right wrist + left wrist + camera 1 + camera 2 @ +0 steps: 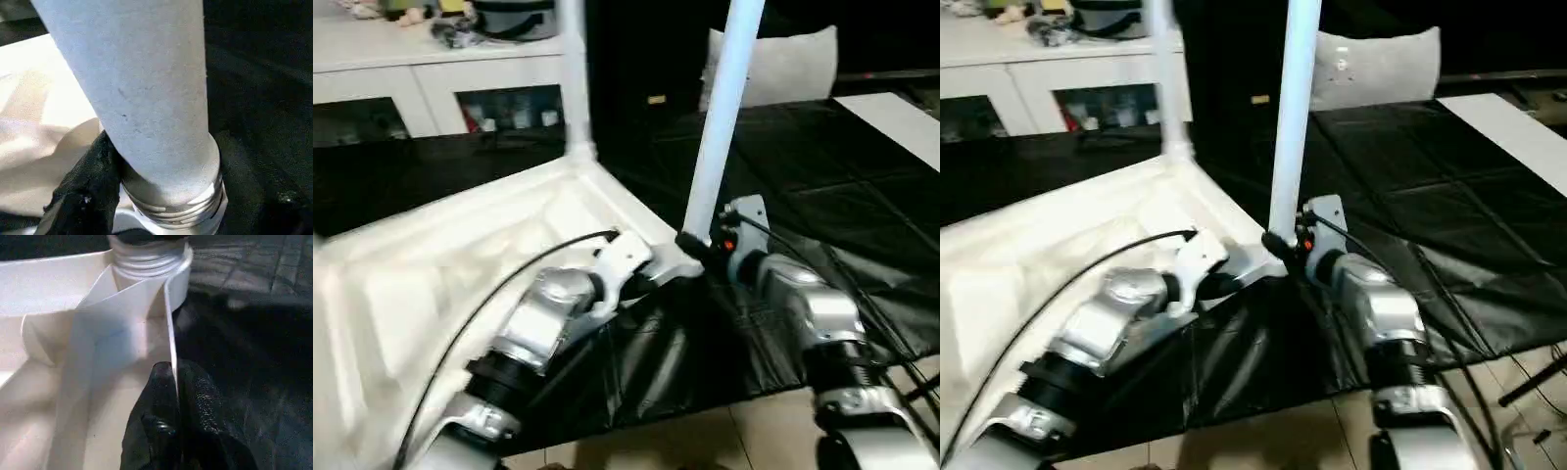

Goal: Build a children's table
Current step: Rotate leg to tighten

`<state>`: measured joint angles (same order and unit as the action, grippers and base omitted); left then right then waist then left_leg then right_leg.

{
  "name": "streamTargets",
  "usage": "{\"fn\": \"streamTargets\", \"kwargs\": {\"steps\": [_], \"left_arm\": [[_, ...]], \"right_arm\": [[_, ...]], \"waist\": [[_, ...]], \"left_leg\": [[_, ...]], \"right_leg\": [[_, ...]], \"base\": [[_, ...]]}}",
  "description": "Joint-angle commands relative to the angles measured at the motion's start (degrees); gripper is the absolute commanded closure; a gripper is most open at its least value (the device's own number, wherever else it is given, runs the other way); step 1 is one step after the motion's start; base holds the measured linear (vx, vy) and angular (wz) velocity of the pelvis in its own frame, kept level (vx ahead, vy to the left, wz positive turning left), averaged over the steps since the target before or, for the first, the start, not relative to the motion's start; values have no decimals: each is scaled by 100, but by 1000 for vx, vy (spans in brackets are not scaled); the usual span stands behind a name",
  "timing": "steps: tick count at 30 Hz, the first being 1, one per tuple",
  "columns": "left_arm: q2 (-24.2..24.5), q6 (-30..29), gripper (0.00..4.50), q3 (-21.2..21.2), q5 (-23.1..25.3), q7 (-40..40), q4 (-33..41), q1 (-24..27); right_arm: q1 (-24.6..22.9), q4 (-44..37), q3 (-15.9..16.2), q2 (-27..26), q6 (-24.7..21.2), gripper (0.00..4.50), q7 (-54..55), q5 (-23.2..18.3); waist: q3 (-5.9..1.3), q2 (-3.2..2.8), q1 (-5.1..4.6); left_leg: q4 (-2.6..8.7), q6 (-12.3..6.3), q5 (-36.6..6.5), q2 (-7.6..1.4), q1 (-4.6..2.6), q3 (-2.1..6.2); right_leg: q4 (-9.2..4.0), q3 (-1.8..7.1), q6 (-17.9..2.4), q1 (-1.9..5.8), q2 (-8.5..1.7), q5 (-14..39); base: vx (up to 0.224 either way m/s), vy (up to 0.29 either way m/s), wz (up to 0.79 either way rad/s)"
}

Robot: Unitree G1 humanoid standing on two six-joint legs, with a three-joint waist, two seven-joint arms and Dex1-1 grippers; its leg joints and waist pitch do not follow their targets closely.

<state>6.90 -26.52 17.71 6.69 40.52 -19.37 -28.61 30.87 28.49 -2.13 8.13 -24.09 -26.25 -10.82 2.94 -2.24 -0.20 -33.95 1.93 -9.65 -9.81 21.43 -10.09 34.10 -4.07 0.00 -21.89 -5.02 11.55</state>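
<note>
The children's table top (pixel 460 255) lies upside down on a black mat, ribbed underside up. One white leg (pixel 574 78) stands in its far corner socket. A second leg (pixel 720 117) stands upright in the near corner socket (pixel 146 259), its threaded end (pixel 176 210) partly showing above the socket. My right gripper (pixel 693 242) is closed around this leg just above the socket, with one black finger (pixel 93 181) pressed against it. My left gripper (pixel 175 382) is shut on the thin rim wall of the table top (pixel 168 333), right beside that socket.
A white cabinet (pixel 431 88) with dark glass doors stands at the back left, with clutter on top. The black mat (pixel 822 196) spreads to the right, with a white cushion (pixel 793 64) behind and a white board (pixel 901 122) at the far right. Tiled floor (pixel 705 441) lies nearest me.
</note>
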Motion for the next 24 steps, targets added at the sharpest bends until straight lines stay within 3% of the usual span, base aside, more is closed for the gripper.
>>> {"fn": "streamTargets", "kwargs": {"steps": [1, 2, 3, 8, 10, 13, 16, 20, 24], "left_arm": [[-48, 307, 450, 421, 89, 195, 97, -238], [4, 327, 450, 438, 135, 200, 80, -241], [47, 332, 450, 439, 199, 167, 56, -242], [242, 467, 450, 377, 329, 59, -131, -260], [389, 561, 450, 367, 369, 95, -246, -280], [514, 683, 450, 393, 381, 188, -337, -297], [775, 1069, 450, 490, 314, 666, -426, -277], [1029, 1454, 450, 639, 222, 1205, -432, -238], [1391, 2007, 450, 824, 83, 2000, -389, -167]], "right_arm": [[-121, 188, 284, -293, 4, 191, -100, -1], [-144, 150, 251, -274, 54, 191, -124, -16], [-173, 90, 185, -258, 52, 136, -161, -44], [-409, -374, 60, -3, 111, 105, -539, -200], [-595, -765, 28, 277, 79, 79, -901, -383], [-742, -1031, 39, 567, 99, 43, -1227, -450], [-970, -1295, 184, 1238, 264, 27, -1970, -330], [-993, -1293, 252, 1665, 412, 3, -2518, -291], [-935, -1193, 439, 2090, 689, 3, -3185, -245]], "waist": [[-279, 57, 11], [-276, 57, 17], [-270, 66, 25], [-294, 47, 70], [-320, 31, 115], [-341, 18, 159], [-360, 6, 225], [-386, 21, 242], [-389, 37, 277]], "left_leg": [[466, 116, -2727, -250, -111, 212], [465, 97, -2723, -255, -113, 202], [470, 86, -2719, -260, -117, 195], [491, 62, -2544, -286, -98, 185], [488, -8, -2304, -299, -83, 155], [478, -101, -2011, -306, -45, 136], [453, -187, -1803, -304, -33, 121], [410, -356, -1375, -299, 9, 104], [400, -443, -1304, -310, 8, 102]], "right_leg": [[-657, 186, -616, 59, -374, 3171], [-661, 198, -624, 52, -376, 3152], [-661, 204, -633, 45, -372, 3136], [-601, 234, -759, 74, -354, 2647], [-548, 262, -949, 105, -345, 2039], [-500, 268, -1069, 145, -341, 1596], [-487, 265, -1117, 175, -351, 1435], [-433, 251, -1324, 214, -357, 994], [-417, 245, -1405, 223, -364, 927]], "base": [[0, 0, 0], [0, 0, 0], [0, 0, 0], [0, 0, 0], [0, 0, 0], [0, 0, 0], [0, 0, 0], [0, 0, 0], [0, 0, 0]]}}
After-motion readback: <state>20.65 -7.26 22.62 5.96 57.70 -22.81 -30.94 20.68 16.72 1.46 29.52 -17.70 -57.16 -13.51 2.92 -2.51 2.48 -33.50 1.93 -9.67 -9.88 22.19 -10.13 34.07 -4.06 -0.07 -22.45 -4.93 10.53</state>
